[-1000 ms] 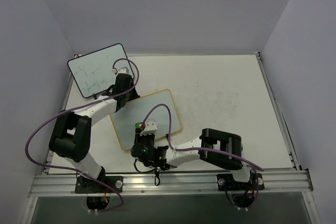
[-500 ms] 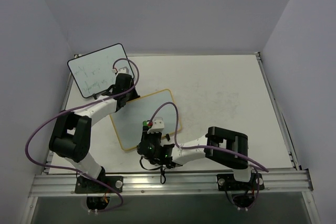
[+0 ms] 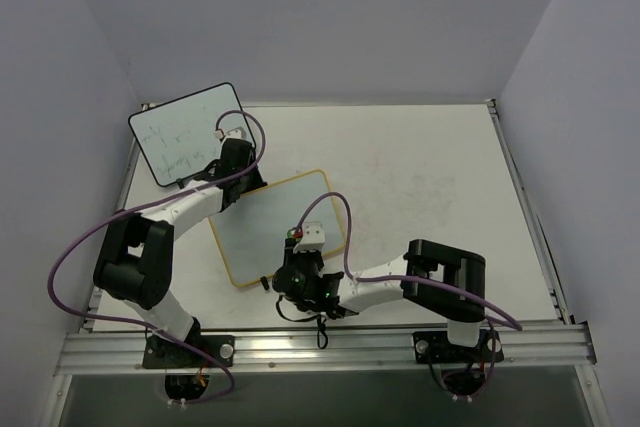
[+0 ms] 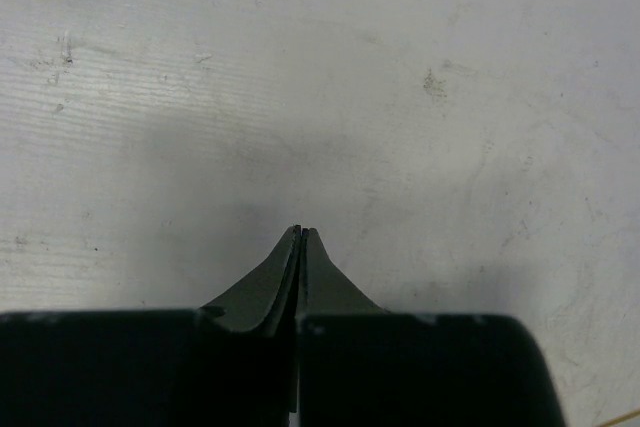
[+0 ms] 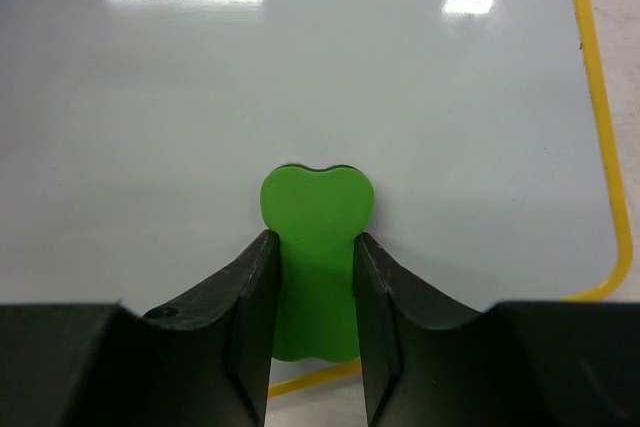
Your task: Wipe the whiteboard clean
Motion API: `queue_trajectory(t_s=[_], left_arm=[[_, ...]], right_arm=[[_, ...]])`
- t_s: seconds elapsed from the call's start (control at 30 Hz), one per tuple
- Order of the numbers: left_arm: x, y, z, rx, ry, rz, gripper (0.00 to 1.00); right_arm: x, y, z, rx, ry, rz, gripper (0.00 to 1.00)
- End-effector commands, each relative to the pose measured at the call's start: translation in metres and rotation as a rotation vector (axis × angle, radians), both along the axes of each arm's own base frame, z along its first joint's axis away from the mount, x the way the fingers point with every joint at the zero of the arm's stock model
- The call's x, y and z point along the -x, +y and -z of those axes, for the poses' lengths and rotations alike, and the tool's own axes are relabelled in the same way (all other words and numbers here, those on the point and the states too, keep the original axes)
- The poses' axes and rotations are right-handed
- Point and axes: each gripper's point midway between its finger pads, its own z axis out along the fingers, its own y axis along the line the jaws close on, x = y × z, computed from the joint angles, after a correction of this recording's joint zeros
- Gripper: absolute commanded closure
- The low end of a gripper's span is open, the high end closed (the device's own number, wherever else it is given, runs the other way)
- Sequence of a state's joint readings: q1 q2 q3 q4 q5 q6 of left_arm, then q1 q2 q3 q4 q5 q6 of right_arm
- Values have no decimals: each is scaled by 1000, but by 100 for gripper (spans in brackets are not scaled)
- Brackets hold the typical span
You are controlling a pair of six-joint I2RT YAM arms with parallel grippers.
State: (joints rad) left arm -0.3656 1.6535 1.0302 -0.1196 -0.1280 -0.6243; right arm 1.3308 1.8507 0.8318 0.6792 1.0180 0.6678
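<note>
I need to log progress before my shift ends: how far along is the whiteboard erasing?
Done: the whiteboard ahead of the right gripper shows no marks. In hand: that gripper is shut on a green eraser near the board's yellow-framed corner. Left: no writing shows on the yellow-framed board from above, so perhaps only a last pass. The left gripper is shut on nothing over the table.

Whiteboard [image 5: 300, 77] glossy, smooth; eraser [image 5: 315, 237] matt plastic; table [image 4: 400, 97] scuffed.
</note>
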Motion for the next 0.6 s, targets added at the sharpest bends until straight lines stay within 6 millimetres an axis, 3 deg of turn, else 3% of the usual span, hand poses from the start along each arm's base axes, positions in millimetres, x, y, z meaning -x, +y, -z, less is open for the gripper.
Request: queue_trajectory(t_s=[0.0,0.57], left_arm=[[7,-9,-13,-7,10,36,96],[-8,-6,-53,-7,-51,-3,92]], right_arm=[[-10,-48,22,172,18,84,100],[-6,-62,1,112,4,86,100]])
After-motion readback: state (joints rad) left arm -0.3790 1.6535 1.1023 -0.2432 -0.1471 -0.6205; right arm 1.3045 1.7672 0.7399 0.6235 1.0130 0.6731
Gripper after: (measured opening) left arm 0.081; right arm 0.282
